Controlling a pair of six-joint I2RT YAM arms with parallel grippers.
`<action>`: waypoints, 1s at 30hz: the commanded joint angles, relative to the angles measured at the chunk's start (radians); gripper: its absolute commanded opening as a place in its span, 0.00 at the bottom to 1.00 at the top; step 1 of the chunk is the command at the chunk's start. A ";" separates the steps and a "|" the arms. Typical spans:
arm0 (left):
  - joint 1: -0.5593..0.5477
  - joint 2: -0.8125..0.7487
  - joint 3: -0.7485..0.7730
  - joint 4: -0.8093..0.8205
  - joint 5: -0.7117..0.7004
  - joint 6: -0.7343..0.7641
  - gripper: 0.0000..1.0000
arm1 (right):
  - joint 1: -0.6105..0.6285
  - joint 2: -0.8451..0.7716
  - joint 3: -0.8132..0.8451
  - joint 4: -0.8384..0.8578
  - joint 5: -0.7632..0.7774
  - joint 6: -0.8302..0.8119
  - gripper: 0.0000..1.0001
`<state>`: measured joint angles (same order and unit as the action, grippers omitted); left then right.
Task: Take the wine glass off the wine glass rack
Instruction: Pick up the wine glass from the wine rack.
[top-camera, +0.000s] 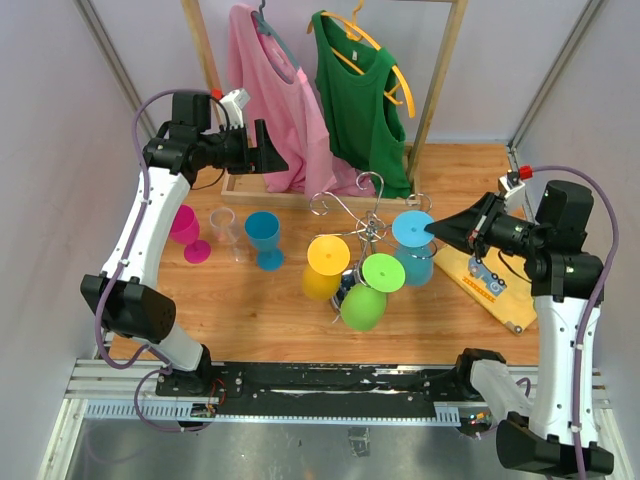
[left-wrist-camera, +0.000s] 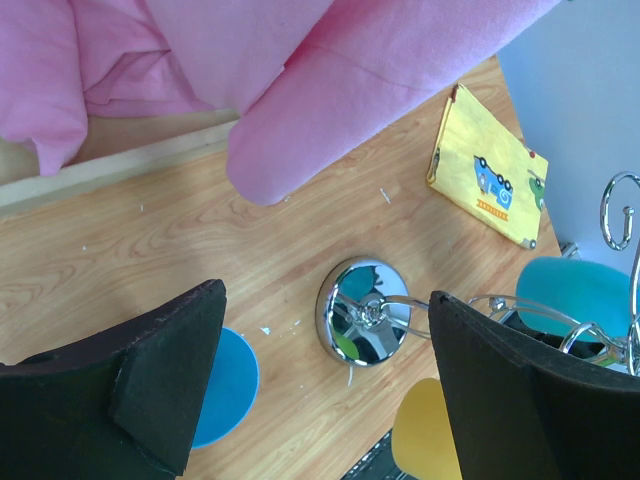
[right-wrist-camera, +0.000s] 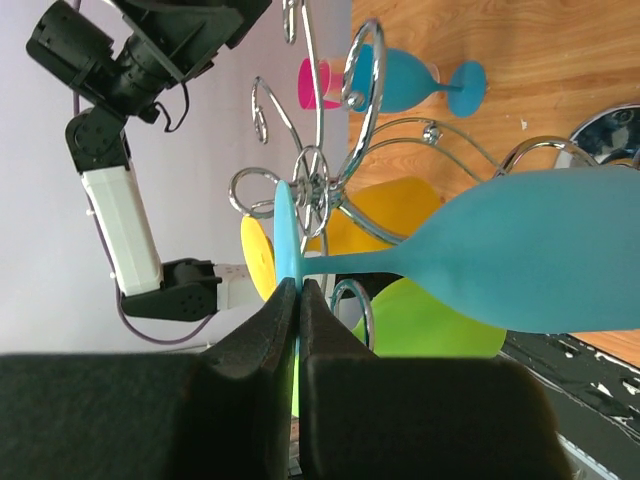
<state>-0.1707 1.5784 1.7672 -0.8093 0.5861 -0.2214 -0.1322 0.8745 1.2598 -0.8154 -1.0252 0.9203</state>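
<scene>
Bare worktop (top-camera: 270, 300) lies at 6 o'clock of the wine glass rack (top-camera: 365, 212). Right claw (top-camera: 431, 229) is pinched shut on the foot of the light blue wine glass (top-camera: 413, 230). Left claw (top-camera: 275, 152) gapes wide, empty.

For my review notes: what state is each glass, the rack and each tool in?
Wine glass rack, upright, three glasses hanging.
Light-blue glass, hanging upside down, foot pinched.
Yellow glass, hanging.
Green glass, hanging.
Blue glass, standing.
Magenta glass, standing.
Clear glass, standing.
Left tool, open, empty.
Right tool, shut on light-blue glass.
</scene>
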 joint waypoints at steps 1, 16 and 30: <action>0.004 0.011 0.035 0.021 0.021 0.004 0.87 | 0.026 0.005 0.027 0.035 0.049 0.009 0.01; 0.004 0.022 0.042 0.021 0.028 0.002 0.87 | 0.025 -0.010 0.080 -0.020 0.167 0.025 0.01; 0.004 0.023 0.055 0.021 0.027 0.004 0.87 | 0.025 -0.019 0.171 -0.172 0.470 0.004 0.01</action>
<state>-0.1707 1.5948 1.7805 -0.8089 0.5949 -0.2214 -0.1322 0.8639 1.3743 -0.9386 -0.6937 0.9386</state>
